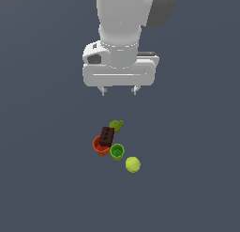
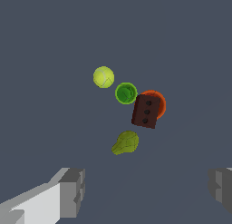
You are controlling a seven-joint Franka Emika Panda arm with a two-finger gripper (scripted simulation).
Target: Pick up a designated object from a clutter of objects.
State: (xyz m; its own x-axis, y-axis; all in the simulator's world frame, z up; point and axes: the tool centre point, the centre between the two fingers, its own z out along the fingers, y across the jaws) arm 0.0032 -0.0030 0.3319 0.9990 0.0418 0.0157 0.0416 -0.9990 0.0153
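We hold our grey two-fingered gripper (image 1: 119, 90) high above the clutter, jaws wide and empty, so nothing is grasped yet. On the dark grey floor (image 1: 42, 179), the smooth yellow-green ball (image 1: 133, 164) lies just beside the green cup (image 1: 116, 151), awaiting descent and pickup.

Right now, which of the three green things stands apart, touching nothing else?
The yellow-green ball: a smooth sphere lying clear of the pile. The green cup is hollow and sits against the orange-red bowl; the olive-green lump is irregular, beside the brown block.
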